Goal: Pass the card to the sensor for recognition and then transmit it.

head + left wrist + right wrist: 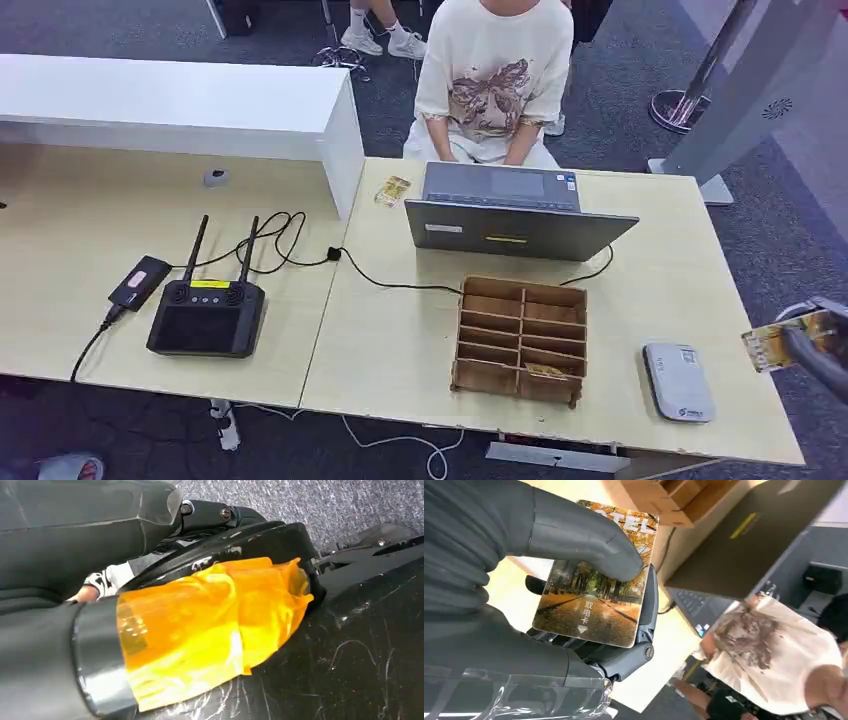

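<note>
Autumn-printed card [594, 600], right hand [574, 580] pinching (perhaps tilted)

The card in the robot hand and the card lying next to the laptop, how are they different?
The card in the right robot hand, the held card, is up off the desk, pinched between thumb and fingers; the card by the laptop lies flat on the desk, untouched. The held card sits at the desk's right edge near the white card reader; the other sits far across, near the person. Both look yellowish.
</note>
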